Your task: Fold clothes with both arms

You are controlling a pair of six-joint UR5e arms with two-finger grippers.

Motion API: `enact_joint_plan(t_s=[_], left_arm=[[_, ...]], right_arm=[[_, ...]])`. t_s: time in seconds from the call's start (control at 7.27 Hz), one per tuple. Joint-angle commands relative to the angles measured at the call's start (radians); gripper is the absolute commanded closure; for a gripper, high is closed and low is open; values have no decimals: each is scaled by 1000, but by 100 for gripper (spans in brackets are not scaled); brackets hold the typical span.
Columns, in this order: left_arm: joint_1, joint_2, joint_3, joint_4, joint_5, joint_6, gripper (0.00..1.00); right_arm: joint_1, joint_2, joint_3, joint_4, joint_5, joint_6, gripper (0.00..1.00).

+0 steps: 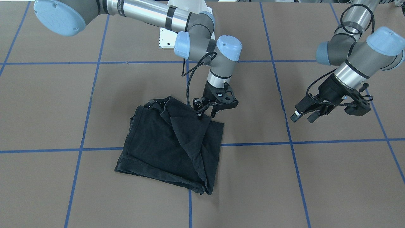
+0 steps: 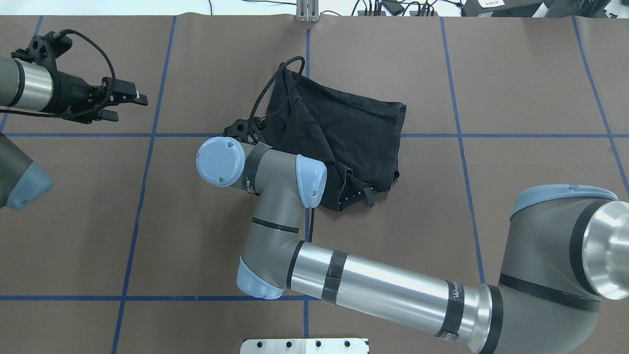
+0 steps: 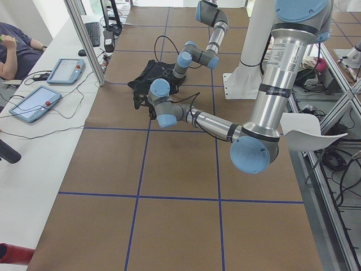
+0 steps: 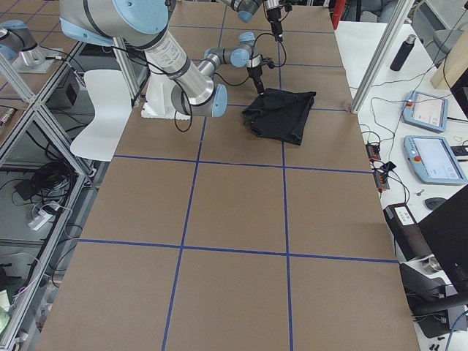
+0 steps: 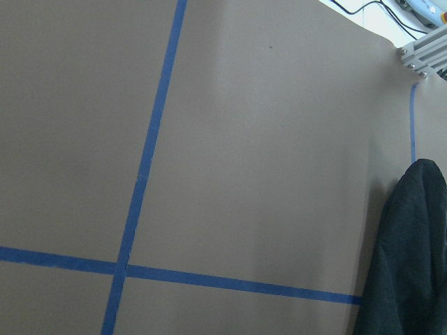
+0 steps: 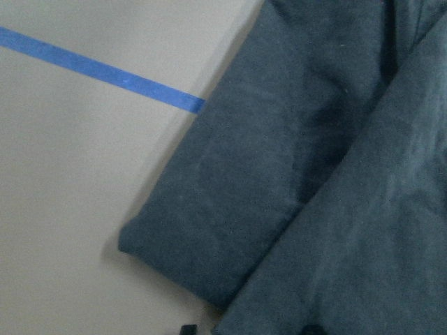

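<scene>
The shirt [image 1: 158, 148] is being addressed at its edge by the open right gripper [image 1: 207, 114], seemingly for another fold; the open left gripper [image 1: 303, 117] is being held clear.

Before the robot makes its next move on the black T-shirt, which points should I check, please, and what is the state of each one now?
1. The T-shirt lies wholly on the table, folded into a compact stack: ok.
2. Top layer flat: not ok; a diagonal flap lies creased across it.
3. The right gripper is at the shirt's corner, jaws open, no cloth between them: ok.
4. The left gripper is apart from the shirt, over bare table, jaws open: ok.
5. The cable of the right gripper is free of the cloth: cannot tell; it overlaps the shirt in the overhead view.
</scene>
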State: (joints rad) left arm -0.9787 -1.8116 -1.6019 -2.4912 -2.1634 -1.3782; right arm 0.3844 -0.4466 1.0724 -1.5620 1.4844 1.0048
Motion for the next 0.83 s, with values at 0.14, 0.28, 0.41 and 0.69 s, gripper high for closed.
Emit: enact_joint_plan(t_s=[0.14,0.28,0.41,0.69], left_arm=[[0,0,-6,2,-1,-2,0],[0,0,-6,3,-1,-2,0],[0,0,-6,5,0,-2,0],[0,-5,-6,9,0,-4,0]], right_arm=[[13,2,11,-7,17,0,84],[25,0,14,-9,34,-2,88],[27,2,17,-12,36,-3,95],[43,0,61,-36,51,-5,100]])
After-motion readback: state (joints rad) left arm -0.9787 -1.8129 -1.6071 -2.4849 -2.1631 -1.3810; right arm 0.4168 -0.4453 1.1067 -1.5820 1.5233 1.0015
